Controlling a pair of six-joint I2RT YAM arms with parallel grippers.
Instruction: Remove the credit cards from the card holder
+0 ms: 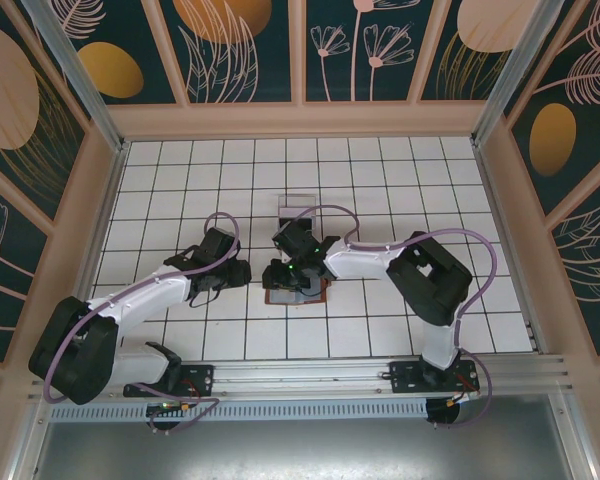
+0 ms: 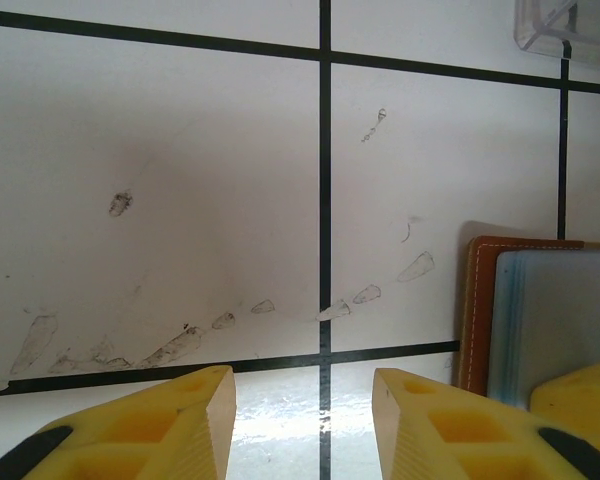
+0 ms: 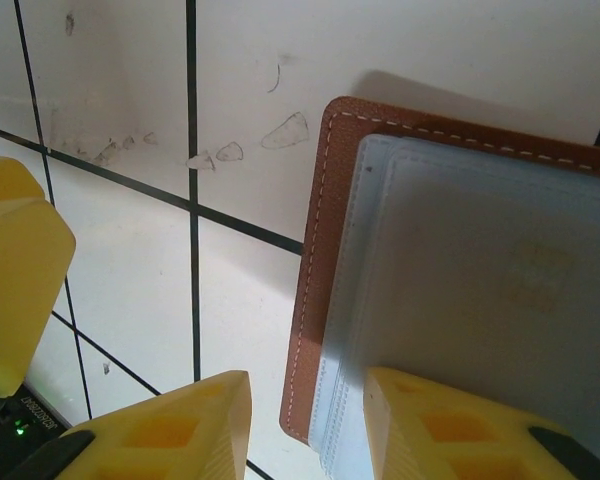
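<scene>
The card holder lies open and flat on the tiles, with a reddish-brown cover and grey-blue plastic sleeves on top. The credit cards are hidden inside the sleeves. My right gripper is open and straddles the holder's left edge, one finger over the sleeves and the other over bare tile. In the top view it hovers over the card holder. My left gripper is open just left of the card holder, with only tile between its fingers.
A clear plastic tray sits one tile beyond the holder, and its corner shows in the left wrist view. The two grippers are close together. Raised walls ring the white tiled floor.
</scene>
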